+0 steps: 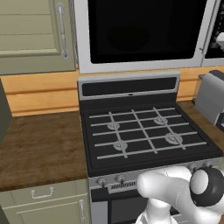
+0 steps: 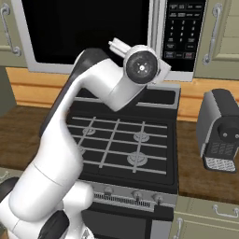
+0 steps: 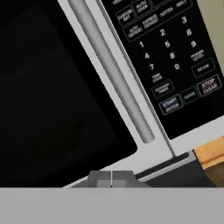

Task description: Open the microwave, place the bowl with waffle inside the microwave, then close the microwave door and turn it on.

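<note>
The silver-grey microwave [image 1: 144, 65] hangs above the stove with its door [image 2: 88, 32] closed and the black glass window dark. In the hand view the long silver bar handle [image 3: 111, 70] runs diagonally, with the dark button panel [image 3: 175, 52] to its right. My gripper [image 3: 112, 179] is held close in front of the door's lower corner, below the handle's end. Its two fingertips are pressed together with nothing between them. In the right base view my wrist [image 2: 140, 65] is raised in front of the microwave near the panel [image 2: 184, 32]. The bowl and the waffle are out of view.
A black gas stove [image 1: 144, 131] lies under the microwave, flanked by brown wooden counter [image 1: 39, 144]. A grey coffee machine [image 2: 219, 130] stands on the counter to the right. Olive-green cabinets [image 1: 30, 35] hang at the left.
</note>
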